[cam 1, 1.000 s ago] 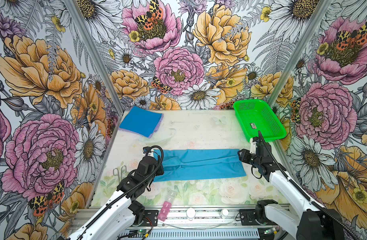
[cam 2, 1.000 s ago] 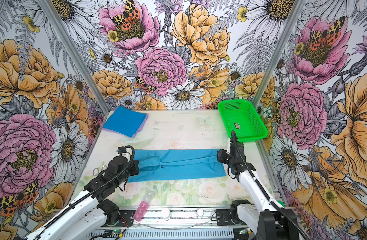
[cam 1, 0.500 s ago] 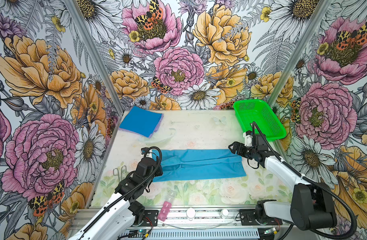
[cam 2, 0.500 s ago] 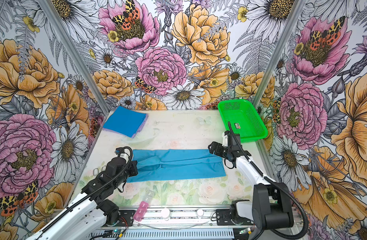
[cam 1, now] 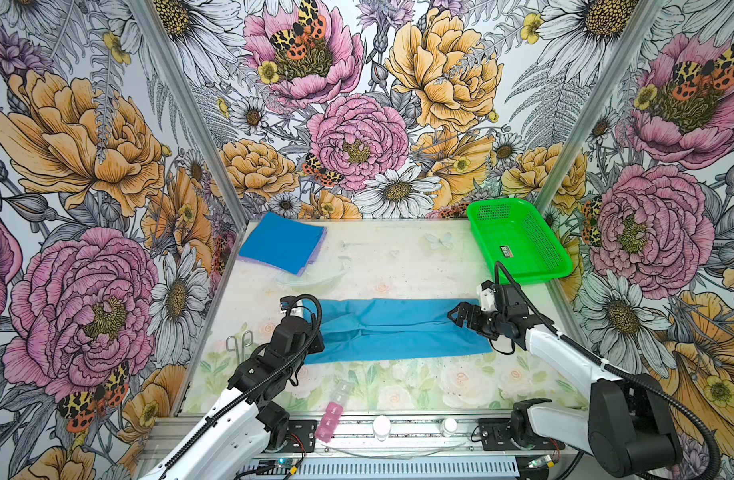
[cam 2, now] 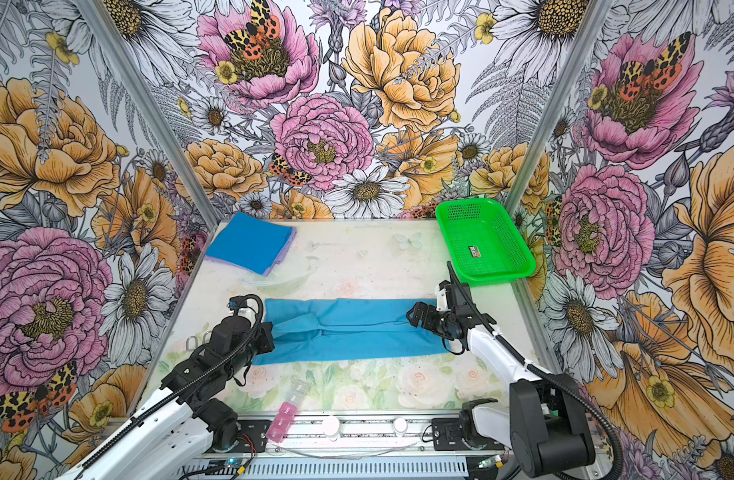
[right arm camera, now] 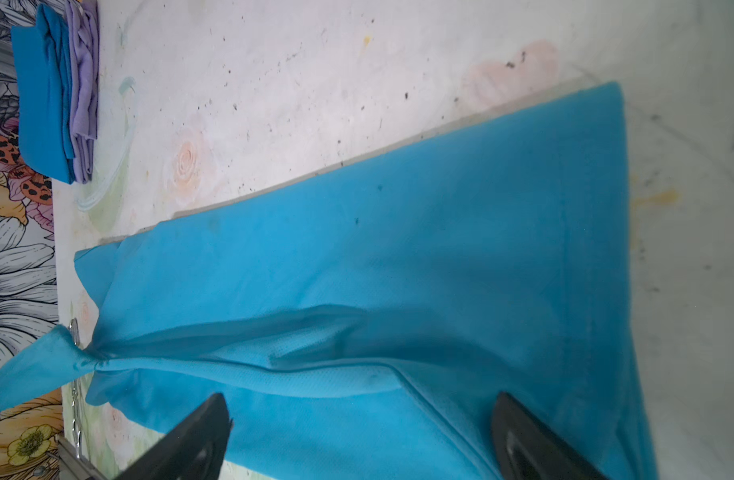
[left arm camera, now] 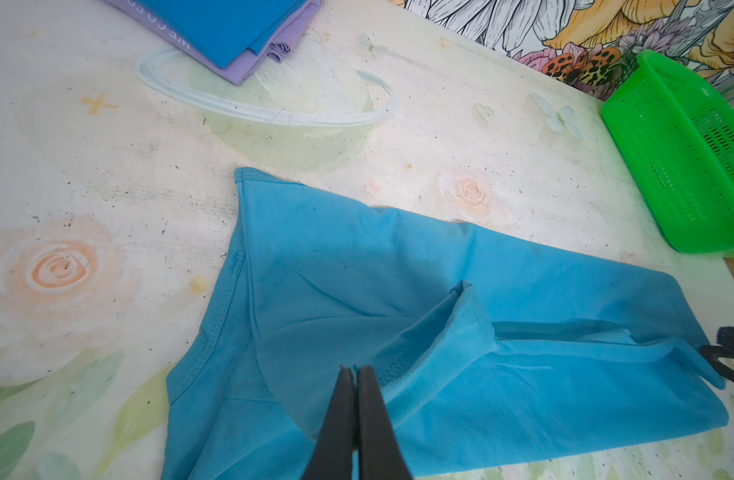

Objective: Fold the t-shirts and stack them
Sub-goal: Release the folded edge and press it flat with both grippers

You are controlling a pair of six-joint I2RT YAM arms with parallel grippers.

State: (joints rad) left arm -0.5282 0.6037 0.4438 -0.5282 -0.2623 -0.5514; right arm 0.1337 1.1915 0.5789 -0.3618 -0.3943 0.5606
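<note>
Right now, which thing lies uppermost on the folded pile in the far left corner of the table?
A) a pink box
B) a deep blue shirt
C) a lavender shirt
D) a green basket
B: the deep blue shirt lies uppermost, and the lavender shirt shows only at the edges beneath it.

Beyond the spread shirt [cam 1: 398,332] I have bare tabletop [cam 1: 398,266] to pass over; the folded stack [cam 1: 280,245] blocks its far left corner, the green basket [cam 1: 523,232] its far right corner.
</note>
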